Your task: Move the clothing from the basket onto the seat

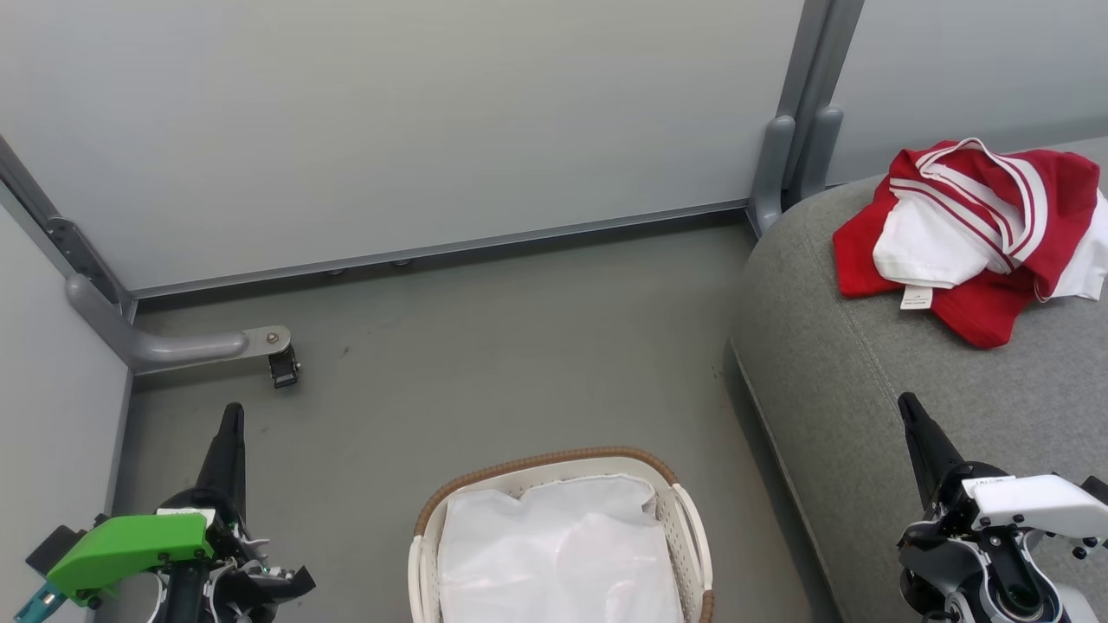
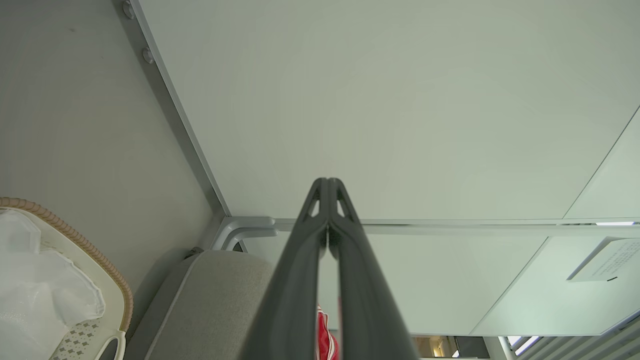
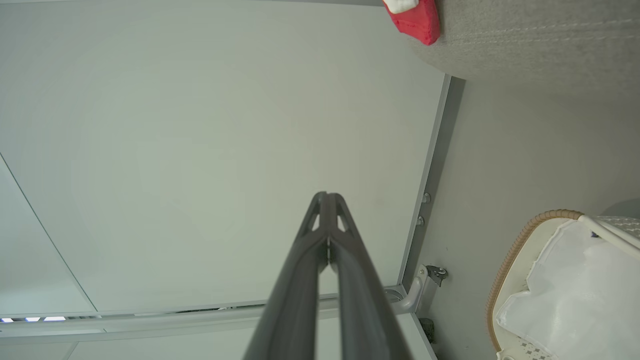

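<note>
Clothing heaped on the seat, beyond and right of the basket, nearer my right gripper, closed and empty like my left gripper.

Item 1: small oval white plastic laundry basket with brown woven rim, set on the grey floor at near centre.
Item 2: white cloth liner, laid in the laundry basket.
Item 3: large grey woven-fabric sofa seat, placed just right of the laundry basket, its far corner near the grey metal post between the pale wall panels behind.
Item 4: red fabric clothing with white panels and stripe trim, heaped on the far part of the sofa seat, well apart from the laundry basket.
Item 5: grey metal foot with small dark caster, located on the floor at far left, by the panel corner.
Item 6: the left gripper, held over the floor left of the laundry basket; the right gripper, held over the near part of the sofa seat.
</note>
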You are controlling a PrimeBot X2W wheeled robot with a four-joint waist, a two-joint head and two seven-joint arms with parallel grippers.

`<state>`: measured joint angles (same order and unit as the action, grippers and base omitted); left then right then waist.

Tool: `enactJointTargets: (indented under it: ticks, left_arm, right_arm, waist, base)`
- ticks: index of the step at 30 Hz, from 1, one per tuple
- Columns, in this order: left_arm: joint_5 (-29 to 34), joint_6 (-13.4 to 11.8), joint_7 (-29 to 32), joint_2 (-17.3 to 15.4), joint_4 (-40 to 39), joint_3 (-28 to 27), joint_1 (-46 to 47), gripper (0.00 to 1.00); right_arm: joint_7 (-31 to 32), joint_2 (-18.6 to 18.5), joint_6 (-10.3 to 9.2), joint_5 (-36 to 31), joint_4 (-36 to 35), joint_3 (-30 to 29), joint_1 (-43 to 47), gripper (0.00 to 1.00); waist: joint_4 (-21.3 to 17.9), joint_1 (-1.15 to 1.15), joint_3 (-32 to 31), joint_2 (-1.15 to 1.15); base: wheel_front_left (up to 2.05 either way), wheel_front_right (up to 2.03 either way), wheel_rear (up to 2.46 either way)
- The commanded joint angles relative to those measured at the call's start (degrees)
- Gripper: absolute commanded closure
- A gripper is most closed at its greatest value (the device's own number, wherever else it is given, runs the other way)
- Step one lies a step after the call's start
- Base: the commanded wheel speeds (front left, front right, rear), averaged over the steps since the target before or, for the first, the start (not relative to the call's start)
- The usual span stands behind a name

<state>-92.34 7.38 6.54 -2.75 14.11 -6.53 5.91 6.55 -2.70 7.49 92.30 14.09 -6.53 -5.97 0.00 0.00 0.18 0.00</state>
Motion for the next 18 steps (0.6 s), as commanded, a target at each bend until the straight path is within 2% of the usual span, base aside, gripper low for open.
enactJointTargets:
  ticks: [1, 18]
  left_arm:
    - [-0.15, 0.29, 0.19, -0.23, -0.15, -0.14, 0.66, 1.0]
    - [-0.15, 0.29, 0.18, -0.23, -0.15, -0.13, 0.66, 1.0]
  right_arm:
    - [0.17, -0.34, 0.0, 0.22, -0.21, -0.11, -0.41, 1.0]
    - [0.16, -0.34, 0.0, 0.22, -0.21, -0.11, -0.41, 1.0]
  waist:
    - [0.0, 0.0, 0.0, 0.0]
    - [0.0, 0.0, 0.0, 0.0]
  base:
    - [0.0, 0.0, 0.0]
    - [0.0, 0.0, 0.0]
